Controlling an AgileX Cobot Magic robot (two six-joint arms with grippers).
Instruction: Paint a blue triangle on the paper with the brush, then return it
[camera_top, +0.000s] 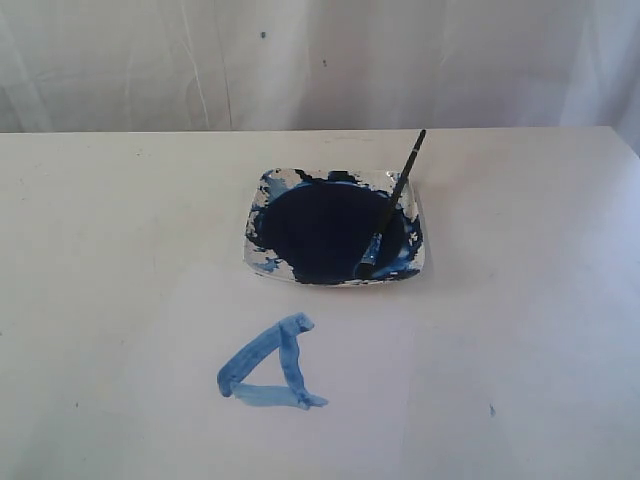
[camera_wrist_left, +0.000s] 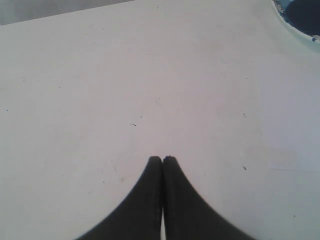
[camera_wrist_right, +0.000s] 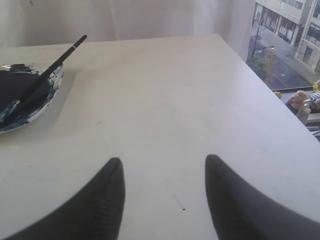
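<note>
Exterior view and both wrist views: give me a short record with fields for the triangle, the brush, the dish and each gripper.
triangle: blue triangle painted on the paper, three sides closed, on the near side of the dish
brush: brush rests in the dish, tip in the dark paint, handle leaning over the far rim
dish: dish stands on the table, apart from the triangle
left gripper: left gripper shut, holding nothing
right gripper: right gripper open, holding nothing

Left gripper (camera_wrist_left: 162, 159) and right gripper (camera_wrist_right: 162, 165) are each seen as two matte black curved fingers (camera_wrist_left: 142, 205) tapered to rounded tips, faint ribbing noted on the right pair.
</note>
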